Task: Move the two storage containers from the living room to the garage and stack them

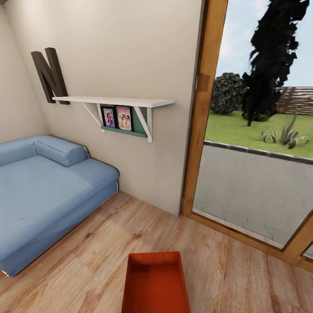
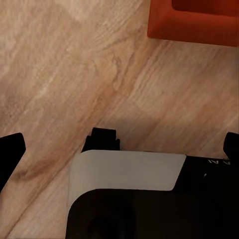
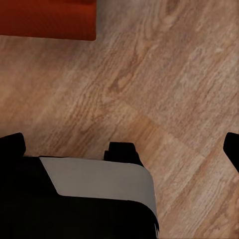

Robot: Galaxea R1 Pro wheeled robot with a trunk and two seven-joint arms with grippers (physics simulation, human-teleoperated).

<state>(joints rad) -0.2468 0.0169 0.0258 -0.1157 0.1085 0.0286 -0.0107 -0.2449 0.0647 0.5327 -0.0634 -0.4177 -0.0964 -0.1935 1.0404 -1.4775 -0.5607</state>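
Orange-red rectangular lidless plastic storage container [image 1: 156, 282] sits on the light wood-plank floor [image 1: 87, 269], centred before the robot, long axis pointing away, beside the blue fabric sofa [image 1: 43, 195]. Both arms look equally near. Left fingers [image 2: 12, 149] and right fingers [image 3: 12, 144] spread wide, empty, bin ahead of each.

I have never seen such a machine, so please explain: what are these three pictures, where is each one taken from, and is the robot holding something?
This is a simulated wheeled robot with two arms. The large picture comes from its head camera: a living room with a blue sofa, a wall shelf, a glass door and an orange-red storage container on the wood floor. The two small pictures come from cameras near each gripper, looking down. The left gripper and right gripper both have their fingers spread wide, holding nothing. A corner of the container shows in each.
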